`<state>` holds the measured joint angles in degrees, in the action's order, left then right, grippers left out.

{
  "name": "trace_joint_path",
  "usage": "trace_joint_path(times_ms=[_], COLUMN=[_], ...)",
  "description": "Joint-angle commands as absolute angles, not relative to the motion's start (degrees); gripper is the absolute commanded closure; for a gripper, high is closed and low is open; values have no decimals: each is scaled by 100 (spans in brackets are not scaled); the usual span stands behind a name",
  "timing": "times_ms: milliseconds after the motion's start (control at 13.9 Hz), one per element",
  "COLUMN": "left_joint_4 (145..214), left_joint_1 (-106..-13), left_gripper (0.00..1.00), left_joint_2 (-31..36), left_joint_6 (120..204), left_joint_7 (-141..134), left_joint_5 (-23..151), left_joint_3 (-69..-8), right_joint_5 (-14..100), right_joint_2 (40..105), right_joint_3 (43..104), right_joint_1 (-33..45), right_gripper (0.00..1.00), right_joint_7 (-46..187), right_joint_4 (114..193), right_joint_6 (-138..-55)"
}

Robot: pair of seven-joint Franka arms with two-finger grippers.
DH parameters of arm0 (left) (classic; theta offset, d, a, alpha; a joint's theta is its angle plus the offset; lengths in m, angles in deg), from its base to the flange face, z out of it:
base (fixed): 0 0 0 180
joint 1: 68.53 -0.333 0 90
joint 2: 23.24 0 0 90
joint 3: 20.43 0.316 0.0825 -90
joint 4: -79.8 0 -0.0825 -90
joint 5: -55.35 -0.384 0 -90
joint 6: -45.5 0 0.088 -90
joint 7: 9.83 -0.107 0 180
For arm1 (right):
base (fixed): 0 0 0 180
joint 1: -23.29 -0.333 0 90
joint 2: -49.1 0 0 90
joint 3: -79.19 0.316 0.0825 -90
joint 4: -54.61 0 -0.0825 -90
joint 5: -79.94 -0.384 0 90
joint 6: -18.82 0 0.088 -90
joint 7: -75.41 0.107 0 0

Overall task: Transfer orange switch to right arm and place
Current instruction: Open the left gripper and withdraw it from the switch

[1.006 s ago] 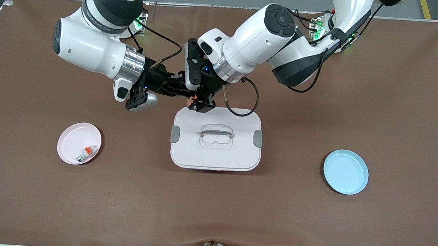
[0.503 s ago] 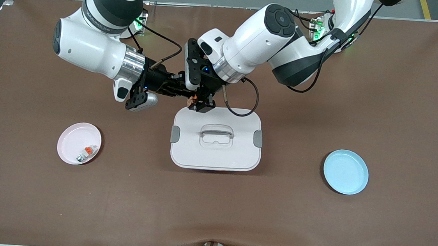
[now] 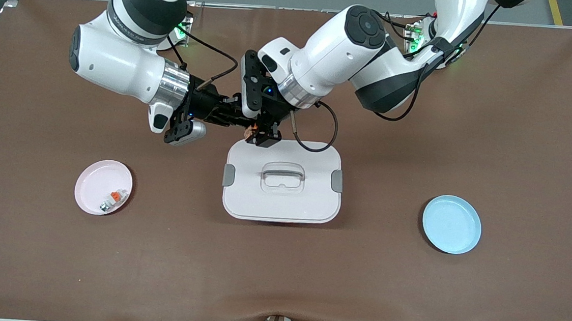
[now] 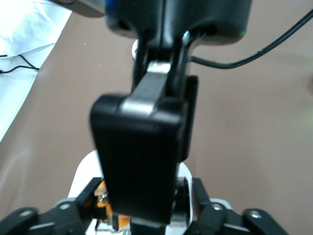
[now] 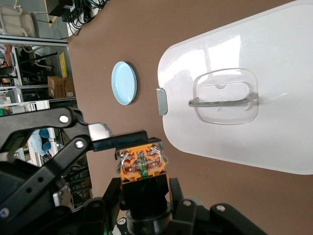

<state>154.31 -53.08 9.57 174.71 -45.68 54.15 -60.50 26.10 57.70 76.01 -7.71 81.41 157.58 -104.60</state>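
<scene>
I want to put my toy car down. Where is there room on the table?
Bare brown table lies nearer the camera than the white lidded box, and between it and the blue plate. It is crowded above the box's farther edge, where the left hand and right hand meet around the orange switch.

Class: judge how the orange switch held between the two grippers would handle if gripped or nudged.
The orange switch looks blocky and hard, so probably stiff. Being tiny beside the right gripper, it is likely light. Its flat faces suggest it would slide or tip, not roll.
</scene>
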Motion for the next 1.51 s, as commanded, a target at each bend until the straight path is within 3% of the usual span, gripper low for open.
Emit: trace_joint_path(times_ms=[0, 503, 1078, 1438], left_joint_4=[15319, 15319, 15319, 15336], left_joint_1=[-5165, -5209, -5288, -5288], left_gripper=[0, 0, 0, 0], left_joint_2=[972, 841, 665, 165], left_joint_6=[17461, 16988, 16653, 15863], left_joint_7=[-4411, -4279, -3839, -3839], left_joint_5=[5341, 5350, 5280, 5271], left_joint_3=[-5989, -6007, -5876, -4954], right_joint_5=[2492, 2605, 5117, 6523], right_joint_2=[5885, 5903, 5921, 5982], right_joint_3=[7577, 7559, 7533, 7533], right_joint_1=[-843, -747, 17, 790], right_gripper=[100, 100, 100, 100], right_joint_7=[8192, 7046, 4231, 2210], right_joint_4=[15639, 15621, 15498, 15533], right_joint_6=[-10511, -10389, -9527, -9298])
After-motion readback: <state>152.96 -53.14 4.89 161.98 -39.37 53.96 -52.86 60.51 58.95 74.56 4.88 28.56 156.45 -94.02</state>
